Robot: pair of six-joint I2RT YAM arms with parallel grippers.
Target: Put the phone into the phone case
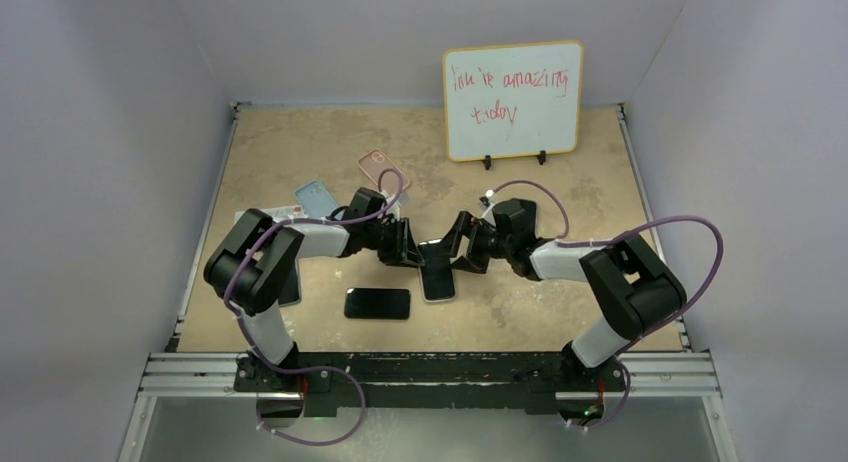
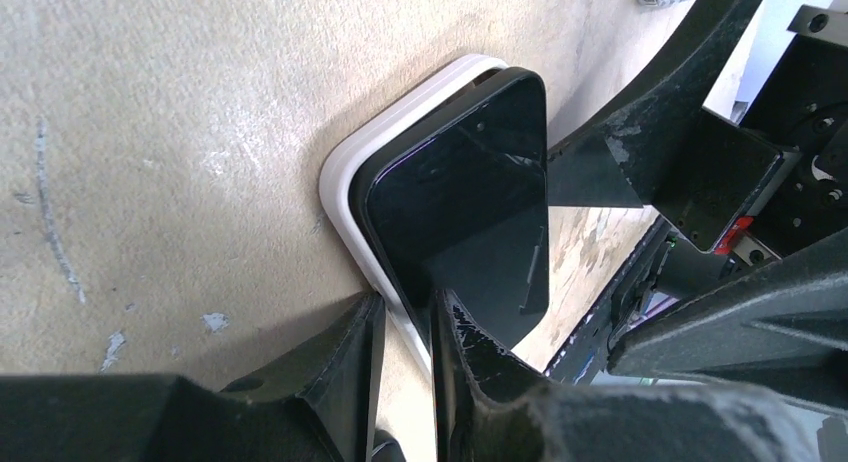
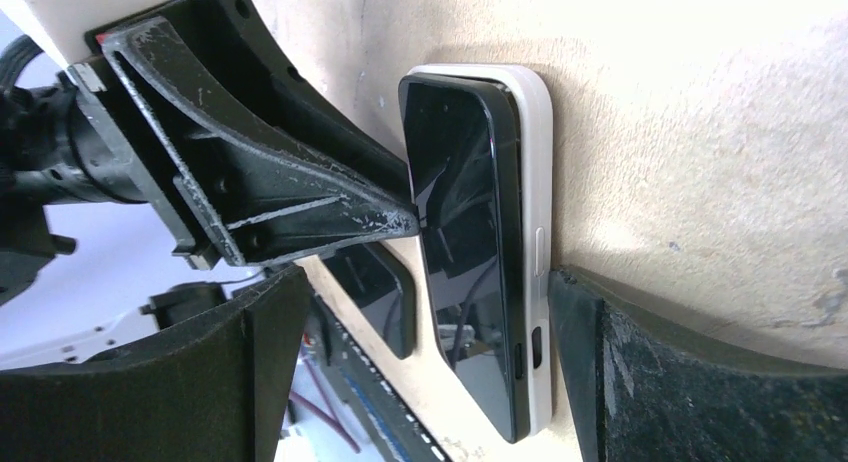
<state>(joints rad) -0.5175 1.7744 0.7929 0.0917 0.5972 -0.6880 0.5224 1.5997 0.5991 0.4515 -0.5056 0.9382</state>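
- Centrally on the counter (image 1: 300, 142), the phone (image 2: 460, 212) lies screen up on the white case (image 2: 345, 182), its edges standing above the rim.
- Left end effector (image 2: 405, 317): fingers narrowly apart, straddling the case's near rim, one tip on the screen; grip unclear.
- Right end effector (image 3: 420, 282): spread wide, flanking both long edges.
- Second phone (image 1: 377, 303) lies just beside; bare counter behind.
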